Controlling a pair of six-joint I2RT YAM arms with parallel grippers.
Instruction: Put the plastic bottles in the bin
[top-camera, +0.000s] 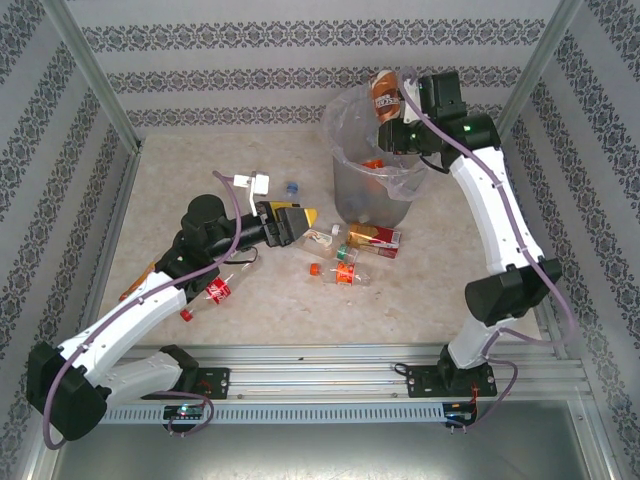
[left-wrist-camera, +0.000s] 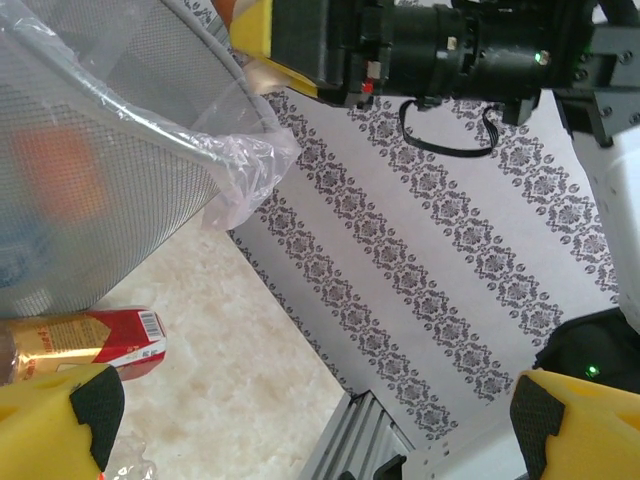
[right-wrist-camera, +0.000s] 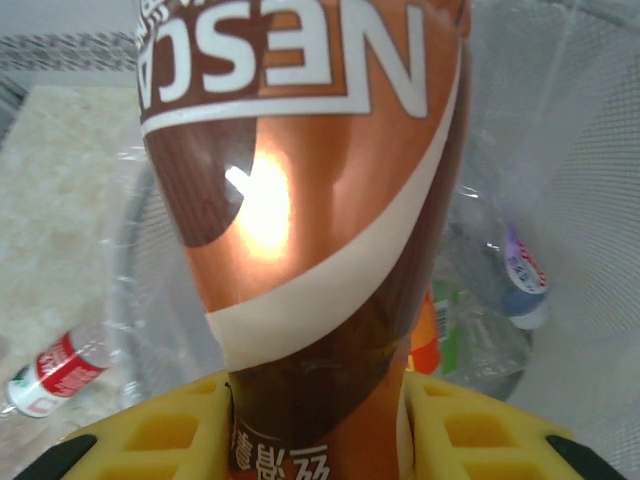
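Gripping one brown bottle (right-wrist-camera: 300, 200), right claw (top-camera: 398, 108) hangs over one bin (top-camera: 350, 195).

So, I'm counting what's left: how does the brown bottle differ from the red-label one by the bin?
The brown bottle is held in the right gripper above the bin; the red-label bottle lies loose on the table at the bin's foot. The brown bottle's label is brown and white; the red-label bottle's is red. Neither is in the bin yet.
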